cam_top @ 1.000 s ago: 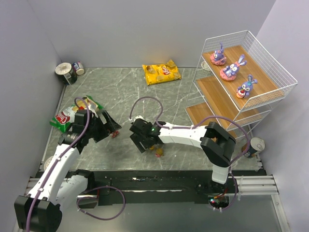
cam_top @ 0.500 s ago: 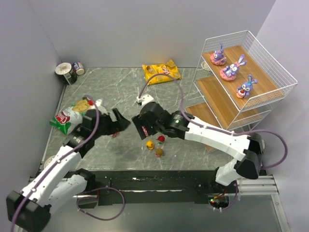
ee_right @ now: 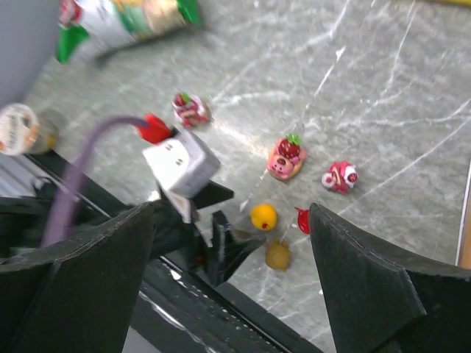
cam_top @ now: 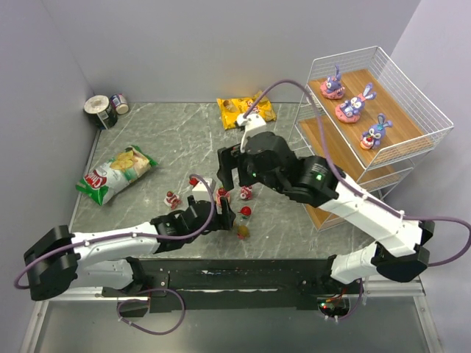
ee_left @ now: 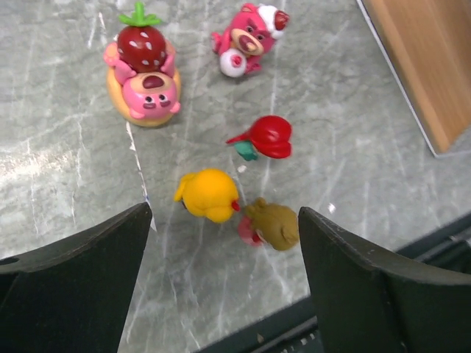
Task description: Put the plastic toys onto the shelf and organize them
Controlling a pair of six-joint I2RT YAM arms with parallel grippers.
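left end effector [ee_left: 221, 220] has swung to lower centre, wide open over the yellow toy [ee_left: 207, 194] on the table [ee_left: 66, 147]; right end effector [ee_right: 232, 212], also wide and empty, lifted clear. grasp looks next.

Glossy plastic toys [ee_left: 208, 194], polished marbled tabletop [ee_left: 66, 169]

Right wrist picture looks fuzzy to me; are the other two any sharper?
Right wrist view: yes, soft all over, the chip bag smeared and the pink toy hazy. Left wrist view: crisp, the yellow toy sharp-edged with a small shadow beside it. Top view: evenly lit and sharp.
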